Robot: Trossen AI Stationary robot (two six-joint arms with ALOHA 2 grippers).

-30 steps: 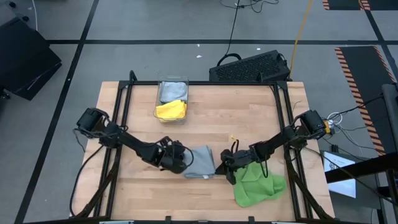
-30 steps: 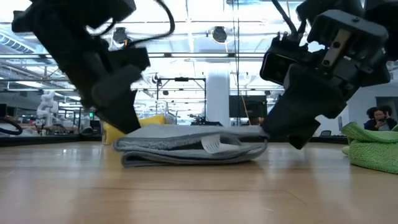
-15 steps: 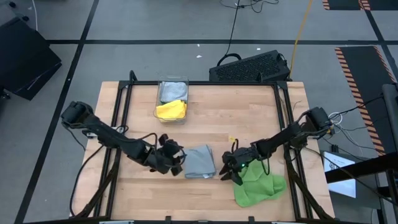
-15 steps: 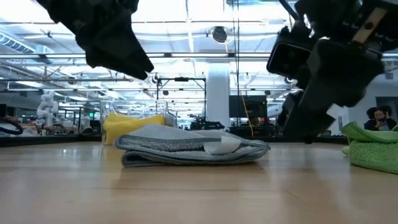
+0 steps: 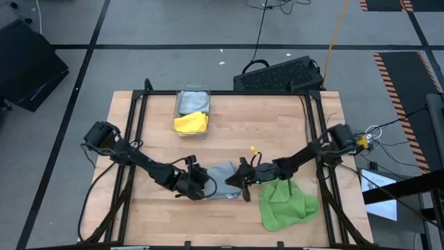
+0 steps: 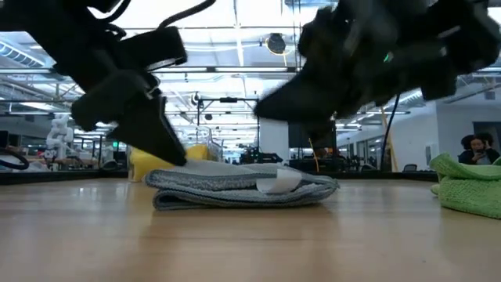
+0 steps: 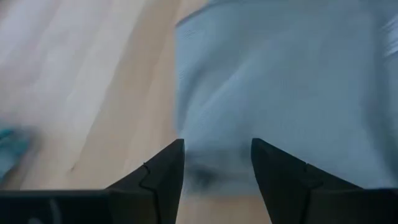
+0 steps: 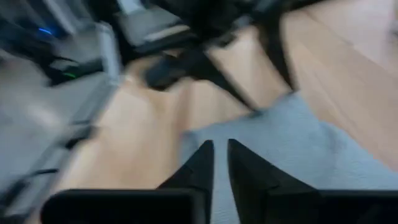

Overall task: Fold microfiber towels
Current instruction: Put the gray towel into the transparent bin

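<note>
Wooden desk (image 5: 277,118) has the folded grey towel (image 5: 223,181) near-centre, left claw (image 7: 216,163) fingers apart at its left edge, right claw (image 8: 220,163) nearly together over its right edge; I'd worry either one snags a layer and drags the fold open.

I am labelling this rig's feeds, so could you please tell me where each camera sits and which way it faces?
High view: overhead, straight down on the table; both arms show.
Low view: tabletop height, level across the folded grey towel into the room; both arms overhead.
Left wrist view: past the open left end effector at the grey towel.
Right wrist view: past the nearly closed right end effector at it.
All four share the grey towel.
</note>
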